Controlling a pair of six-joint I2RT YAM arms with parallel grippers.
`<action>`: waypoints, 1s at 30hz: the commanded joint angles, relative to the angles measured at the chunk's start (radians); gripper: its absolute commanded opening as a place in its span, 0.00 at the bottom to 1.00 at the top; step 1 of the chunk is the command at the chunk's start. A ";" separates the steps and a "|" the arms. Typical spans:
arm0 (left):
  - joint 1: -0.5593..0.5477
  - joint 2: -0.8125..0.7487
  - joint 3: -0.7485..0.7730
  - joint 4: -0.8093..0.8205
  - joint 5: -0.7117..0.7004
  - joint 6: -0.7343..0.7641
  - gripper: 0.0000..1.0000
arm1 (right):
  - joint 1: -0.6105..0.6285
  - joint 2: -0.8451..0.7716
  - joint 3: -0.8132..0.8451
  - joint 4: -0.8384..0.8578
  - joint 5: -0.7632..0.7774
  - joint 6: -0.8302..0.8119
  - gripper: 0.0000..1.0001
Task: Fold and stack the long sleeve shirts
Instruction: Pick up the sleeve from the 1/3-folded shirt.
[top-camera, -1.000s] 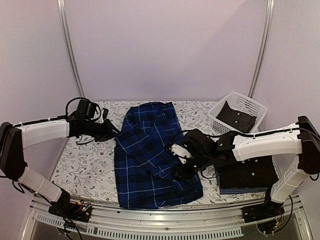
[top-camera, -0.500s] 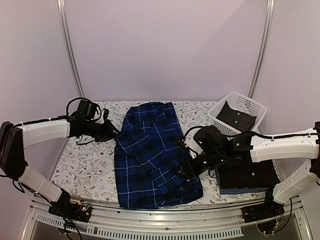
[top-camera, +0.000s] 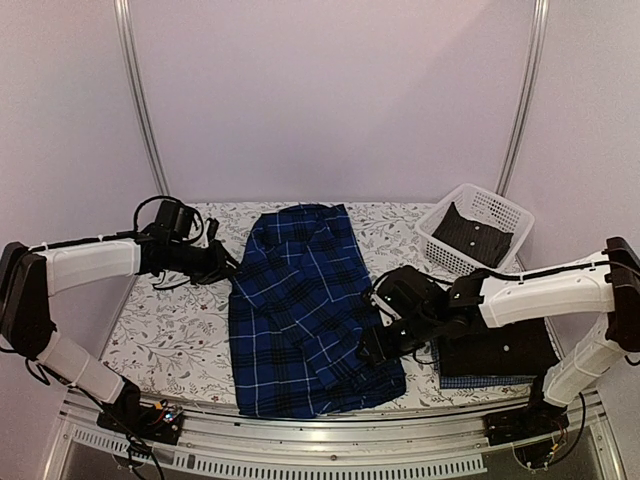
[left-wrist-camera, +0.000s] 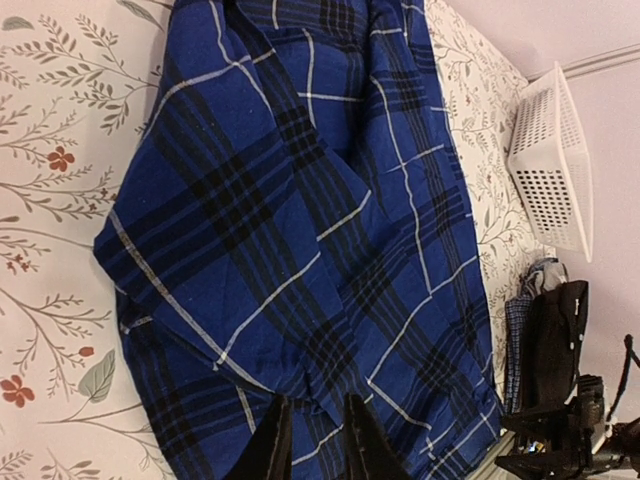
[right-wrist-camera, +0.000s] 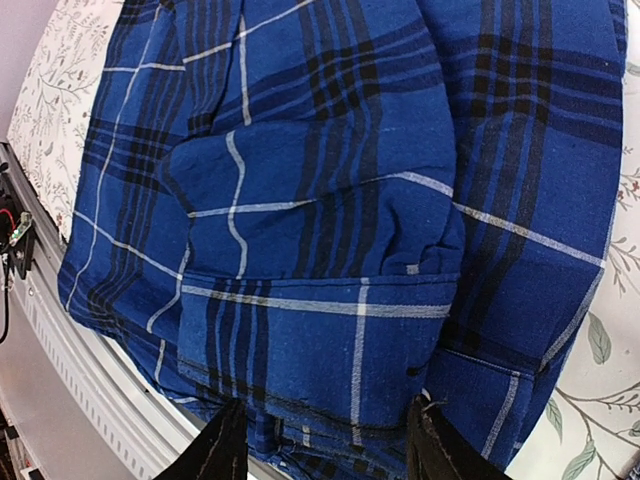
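Observation:
The dark blue plaid shirt (top-camera: 300, 300) lies spread in the middle of the table, its right side folded inward. At the shirt's left edge my left gripper (top-camera: 225, 268) is nearly shut, and plaid cloth (left-wrist-camera: 300, 200) lies below its empty fingers (left-wrist-camera: 270, 445). My right gripper (top-camera: 372, 345) hovers open over the shirt's lower right, with a folded cuff of the plaid shirt (right-wrist-camera: 330, 200) lying loose below its wide-set fingers (right-wrist-camera: 215, 450). A folded black shirt (top-camera: 500, 350) rests on a fine blue check shirt (top-camera: 470, 381) at the right.
A white lattice basket (top-camera: 500, 215) at the back right holds a black garment with white buttons (top-camera: 470, 235). The flowered tablecloth (top-camera: 170, 330) shows left of the shirt. A metal rail (top-camera: 300, 440) runs along the near edge.
My right gripper has opened, let go of the plaid shirt's folded part and drawn back a little toward the near right. The left arm has not moved.

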 joint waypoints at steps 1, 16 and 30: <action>0.010 -0.021 0.005 -0.001 -0.010 0.012 0.19 | -0.007 0.038 0.003 -0.011 0.039 0.035 0.53; 0.013 -0.042 -0.046 0.008 -0.045 -0.003 0.21 | -0.007 0.095 0.118 -0.025 0.055 0.016 0.02; 0.077 -0.002 0.018 -0.008 -0.044 0.041 0.28 | -0.007 0.117 0.617 -0.227 0.239 -0.223 0.00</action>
